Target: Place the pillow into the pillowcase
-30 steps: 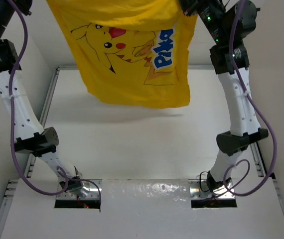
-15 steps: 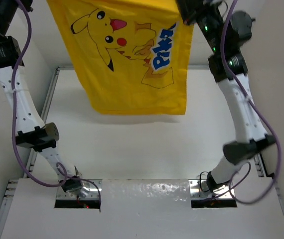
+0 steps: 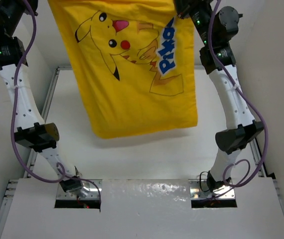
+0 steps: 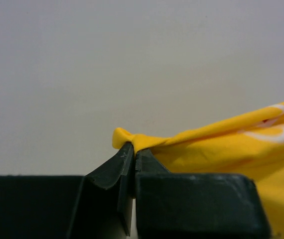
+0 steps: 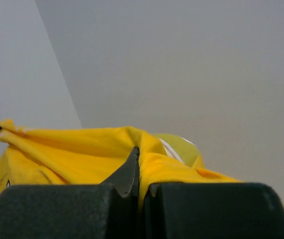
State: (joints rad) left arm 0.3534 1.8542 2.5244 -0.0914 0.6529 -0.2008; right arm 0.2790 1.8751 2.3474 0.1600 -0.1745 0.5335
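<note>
Two robot arms are holding the pillowcase [image 3: 132, 94] aloft above the white surface [image 3: 147, 154]. At left, the left arm [image 3: 20, 94] is standing stretched upward beside the wall, and in its wrist view the left fingers [image 4: 127, 155] are pressing fully together on a bunched yellow corner of the cloth. Between the arms the pillowcase is hanging spread out and slightly slanted, its lower edge clear of the surface, with the Pikachu cartoon [image 3: 107, 42] facing the overhead camera and the blue lettering [image 3: 166, 50] running beside it. At right, the right fingers [image 5: 131, 167] are likewise pinching closed on a fold of yellow fabric at the top edge, while the right arm [image 3: 231, 94] is standing tall over its base at the near edge.
</note>
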